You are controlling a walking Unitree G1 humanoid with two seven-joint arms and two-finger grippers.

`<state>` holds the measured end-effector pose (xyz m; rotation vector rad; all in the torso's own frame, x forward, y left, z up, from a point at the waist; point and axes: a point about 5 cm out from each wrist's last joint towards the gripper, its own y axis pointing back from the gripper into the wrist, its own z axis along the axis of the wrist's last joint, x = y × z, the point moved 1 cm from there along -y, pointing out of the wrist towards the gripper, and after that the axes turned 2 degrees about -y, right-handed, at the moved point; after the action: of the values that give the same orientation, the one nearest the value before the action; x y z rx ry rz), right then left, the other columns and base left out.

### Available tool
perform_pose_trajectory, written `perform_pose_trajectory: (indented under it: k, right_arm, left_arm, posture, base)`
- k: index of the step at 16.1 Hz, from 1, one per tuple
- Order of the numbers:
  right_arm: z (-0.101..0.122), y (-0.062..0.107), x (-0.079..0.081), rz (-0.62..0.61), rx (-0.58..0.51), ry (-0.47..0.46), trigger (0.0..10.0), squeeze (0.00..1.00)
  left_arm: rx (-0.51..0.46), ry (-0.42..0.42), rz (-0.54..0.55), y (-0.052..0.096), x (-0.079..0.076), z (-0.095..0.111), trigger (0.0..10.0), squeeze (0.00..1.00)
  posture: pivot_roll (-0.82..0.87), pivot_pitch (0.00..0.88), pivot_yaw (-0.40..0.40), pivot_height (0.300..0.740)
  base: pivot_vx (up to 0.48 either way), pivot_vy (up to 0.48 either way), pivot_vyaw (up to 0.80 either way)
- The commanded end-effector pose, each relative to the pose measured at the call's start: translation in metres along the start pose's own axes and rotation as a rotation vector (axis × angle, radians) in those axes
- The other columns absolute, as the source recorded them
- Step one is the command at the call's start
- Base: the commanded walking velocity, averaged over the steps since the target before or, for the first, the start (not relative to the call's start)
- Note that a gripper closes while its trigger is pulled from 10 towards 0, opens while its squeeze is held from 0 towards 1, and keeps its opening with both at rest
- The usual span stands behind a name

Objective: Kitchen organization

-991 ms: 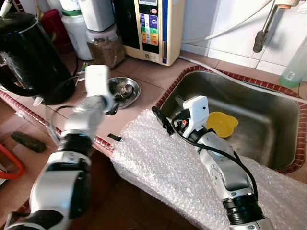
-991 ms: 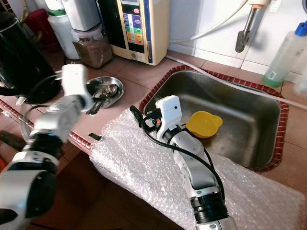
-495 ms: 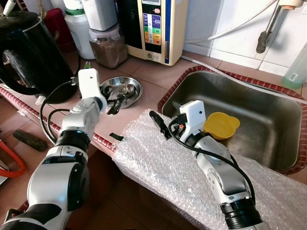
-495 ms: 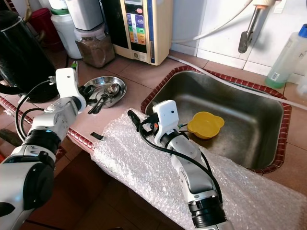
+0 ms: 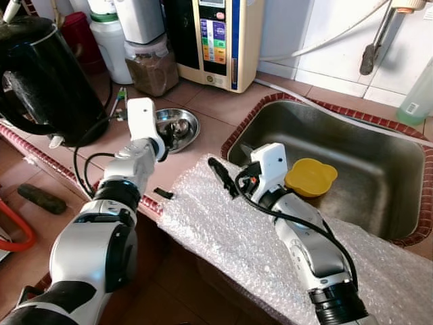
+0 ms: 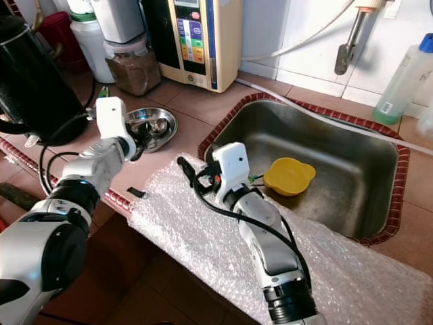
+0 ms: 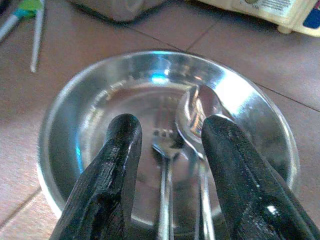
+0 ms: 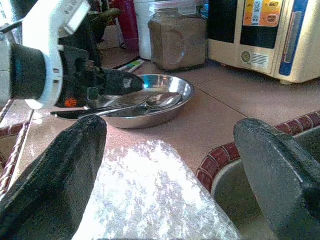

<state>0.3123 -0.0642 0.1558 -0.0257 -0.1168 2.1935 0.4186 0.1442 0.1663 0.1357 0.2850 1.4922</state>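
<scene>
A shallow steel dish [image 5: 183,122] holding a fork [image 7: 165,200] and a spoon [image 7: 199,112] sits on the tiled counter, left of the sink. My left gripper [image 5: 166,141] reaches into the dish at its near rim; its fingers [image 7: 111,172] are open and straddle the fork's handle, with the spoon's handle beside the other finger. My right gripper [image 5: 222,177] hovers open over the bubble wrap [image 5: 230,233] at the sink's left corner, pointing toward the dish [image 8: 150,102]. A yellow bowl [image 5: 311,177] lies in the sink [image 5: 385,159].
A black kettle [image 5: 44,74] stands at the far left. A jar of brown powder [image 5: 152,64] and a water purifier [image 5: 216,40] line the back wall. A small two-pronged utensil lies beyond the dish. A green bottle [image 5: 416,101] stands behind the sink.
My left wrist has swung right and closer to the dish, bringing the fingers lower over the cutlery. The right arm has barely shifted.
</scene>
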Motion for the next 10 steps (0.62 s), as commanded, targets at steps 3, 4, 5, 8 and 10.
perform_pose_trajectory:
  k: [3,4,5,8,10]
  right_arm:
    - [0.003,0.004,0.002,0.008,-0.009,0.011,10.0,0.00]
    - [0.003,0.004,0.002,0.007,-0.009,0.011,10.0,0.00]
    - [0.003,0.004,0.003,0.008,-0.008,0.011,10.0,0.00]
    - [0.003,0.004,0.004,0.012,-0.005,0.011,10.0,0.00]
    - [0.003,0.004,0.004,0.014,-0.006,0.010,10.0,0.00]
  left_arm:
    - [0.006,0.007,-0.047,-0.002,-0.019,0.004,10.0,1.00]
    - [0.008,0.008,-0.050,-0.002,-0.020,0.004,10.0,1.00]
    - [0.018,-0.004,-0.058,-0.003,-0.023,0.002,10.0,1.00]
    - [0.050,0.011,-0.069,-0.003,-0.027,0.000,10.0,1.00]
    - [0.090,0.050,-0.072,-0.003,-0.027,-0.004,10.0,1.00]
  posture:
    - [-0.13,0.030,0.093,0.740]
    - [-0.13,0.029,0.093,0.740]
    - [-0.13,0.027,0.093,0.740]
    - [-0.13,0.024,0.093,0.740]
    - [-0.13,0.025,0.093,0.740]
  base:
    - [0.000,0.000,0.00]
    - [0.000,0.000,0.00]
    - [0.000,0.000,0.00]
    - [0.000,0.000,0.00]
    - [0.000,0.000,0.00]
